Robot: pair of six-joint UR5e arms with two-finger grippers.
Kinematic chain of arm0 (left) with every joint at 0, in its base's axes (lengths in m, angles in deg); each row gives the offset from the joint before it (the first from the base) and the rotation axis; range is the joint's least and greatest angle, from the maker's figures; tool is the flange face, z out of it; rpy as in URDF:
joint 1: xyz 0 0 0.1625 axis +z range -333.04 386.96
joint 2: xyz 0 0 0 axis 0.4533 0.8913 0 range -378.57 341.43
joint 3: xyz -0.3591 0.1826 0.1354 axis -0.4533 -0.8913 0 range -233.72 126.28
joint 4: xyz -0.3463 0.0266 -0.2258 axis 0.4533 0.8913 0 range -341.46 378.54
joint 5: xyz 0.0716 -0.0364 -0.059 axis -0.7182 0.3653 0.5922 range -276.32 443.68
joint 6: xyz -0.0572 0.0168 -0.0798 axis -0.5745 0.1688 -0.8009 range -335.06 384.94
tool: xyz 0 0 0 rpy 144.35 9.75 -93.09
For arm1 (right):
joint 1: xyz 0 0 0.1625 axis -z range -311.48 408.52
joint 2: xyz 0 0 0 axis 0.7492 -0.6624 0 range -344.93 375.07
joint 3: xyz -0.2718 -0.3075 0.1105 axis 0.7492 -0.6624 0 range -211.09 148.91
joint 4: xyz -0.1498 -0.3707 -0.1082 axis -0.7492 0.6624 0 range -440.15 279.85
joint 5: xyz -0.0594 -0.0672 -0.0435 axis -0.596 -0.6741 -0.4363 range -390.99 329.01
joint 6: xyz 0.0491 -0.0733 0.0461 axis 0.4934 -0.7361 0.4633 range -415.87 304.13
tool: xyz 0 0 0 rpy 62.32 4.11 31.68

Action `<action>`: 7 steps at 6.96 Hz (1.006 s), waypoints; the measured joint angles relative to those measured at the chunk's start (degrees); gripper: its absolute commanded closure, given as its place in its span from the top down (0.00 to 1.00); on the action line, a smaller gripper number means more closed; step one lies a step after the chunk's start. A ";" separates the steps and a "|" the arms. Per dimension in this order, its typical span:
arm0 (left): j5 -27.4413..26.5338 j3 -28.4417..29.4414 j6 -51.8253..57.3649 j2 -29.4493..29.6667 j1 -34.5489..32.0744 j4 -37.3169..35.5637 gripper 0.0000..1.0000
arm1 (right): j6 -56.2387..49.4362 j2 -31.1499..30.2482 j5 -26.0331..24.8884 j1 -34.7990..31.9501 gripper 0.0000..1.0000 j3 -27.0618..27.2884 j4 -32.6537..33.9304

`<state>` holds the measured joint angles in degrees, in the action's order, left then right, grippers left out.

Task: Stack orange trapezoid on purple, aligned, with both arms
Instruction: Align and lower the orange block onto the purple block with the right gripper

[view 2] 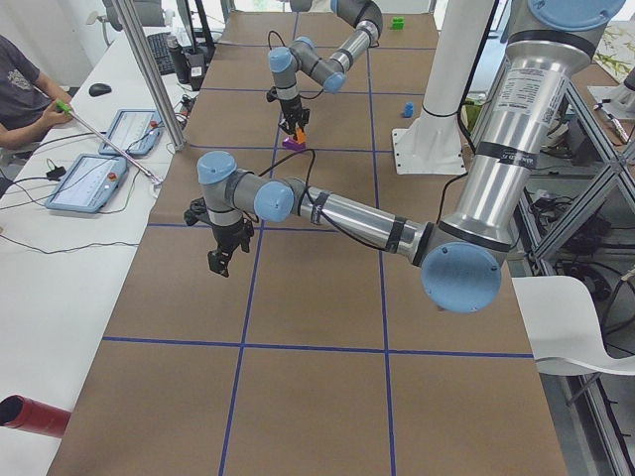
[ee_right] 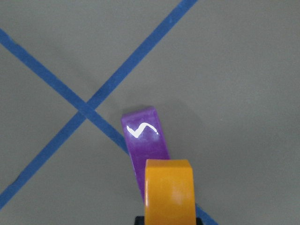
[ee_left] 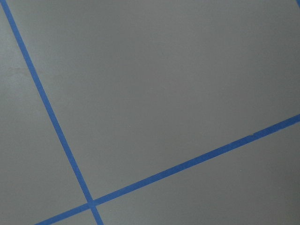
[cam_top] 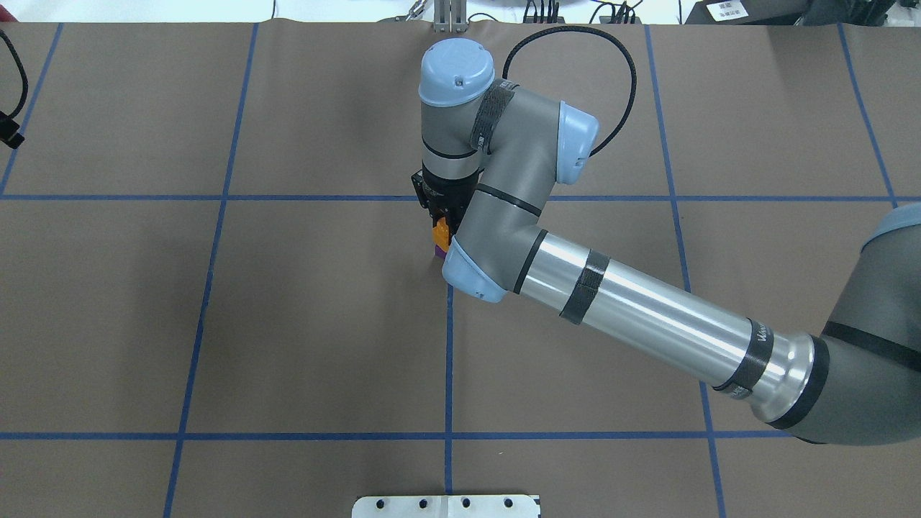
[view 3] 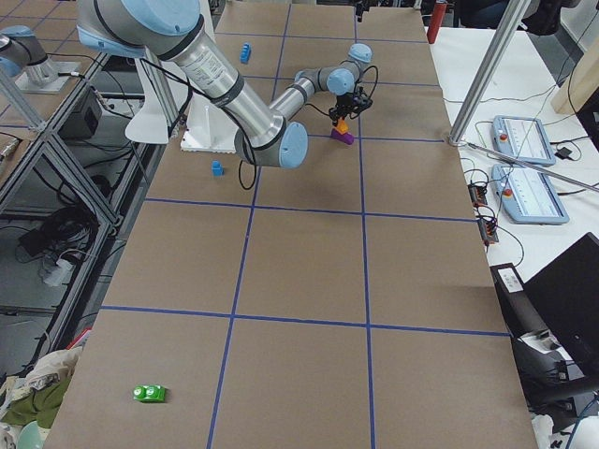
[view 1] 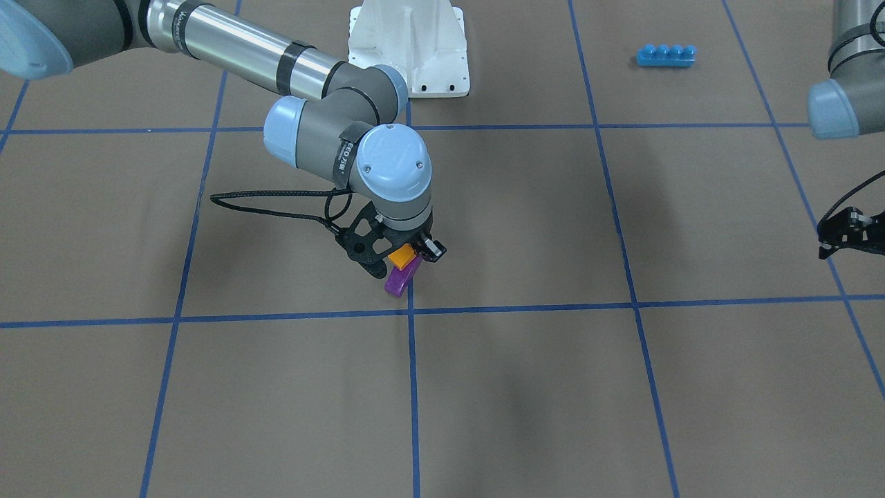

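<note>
My right gripper (view 1: 409, 257) is shut on the orange trapezoid (view 1: 400, 257) and holds it right over the purple brick (view 1: 400, 279), which lies on the brown table by a blue tape crossing. In the right wrist view the orange trapezoid (ee_right: 168, 190) covers the near end of the purple brick (ee_right: 144, 137); I cannot tell whether they touch. From overhead the orange trapezoid (cam_top: 440, 232) and a sliver of the purple brick (cam_top: 438, 251) show beside the wrist. My left gripper (view 1: 840, 238) hovers far off at the table's side, empty; its jaws stand wide open.
A blue four-stud brick (view 1: 666, 55) lies near the white arm base (view 1: 409, 45). A small blue brick (view 3: 216, 167) and a green piece (view 3: 149, 394) lie elsewhere on the table. A person and control tablets (view 2: 91, 178) sit along the far side.
</note>
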<state>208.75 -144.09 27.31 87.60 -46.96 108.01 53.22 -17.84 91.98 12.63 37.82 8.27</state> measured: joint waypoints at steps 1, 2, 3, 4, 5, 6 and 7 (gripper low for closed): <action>0.00 0.12 0.00 0.09 0.00 0.00 1.00 | -0.05 -0.06 -0.08 0.06 0.00 -0.03 -0.65; 0.00 0.33 0.00 0.23 0.00 0.00 1.00 | -0.15 -0.16 -0.15 0.09 0.00 -0.06 -1.00; 0.00 0.53 0.00 0.36 0.00 0.00 1.00 | -0.25 -0.32 -0.17 0.14 0.00 -0.10 -1.15; 0.00 0.65 0.00 0.40 0.00 0.00 1.00 | -0.29 -0.42 -0.21 0.17 0.00 -0.14 -1.20; 0.00 0.69 0.00 0.43 0.00 0.00 1.00 | -0.31 -0.51 -0.27 0.26 0.00 -0.19 -1.22; 0.00 0.71 0.00 0.44 0.00 0.00 1.00 | -0.34 -0.59 -0.32 0.34 0.00 -0.23 -1.29; 0.00 0.72 0.00 0.44 0.00 0.00 1.00 | -0.38 -0.70 -0.35 0.42 0.00 -0.24 -1.62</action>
<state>208.75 -143.37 27.31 88.04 -46.96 108.01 52.84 -18.55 91.63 13.04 37.58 6.65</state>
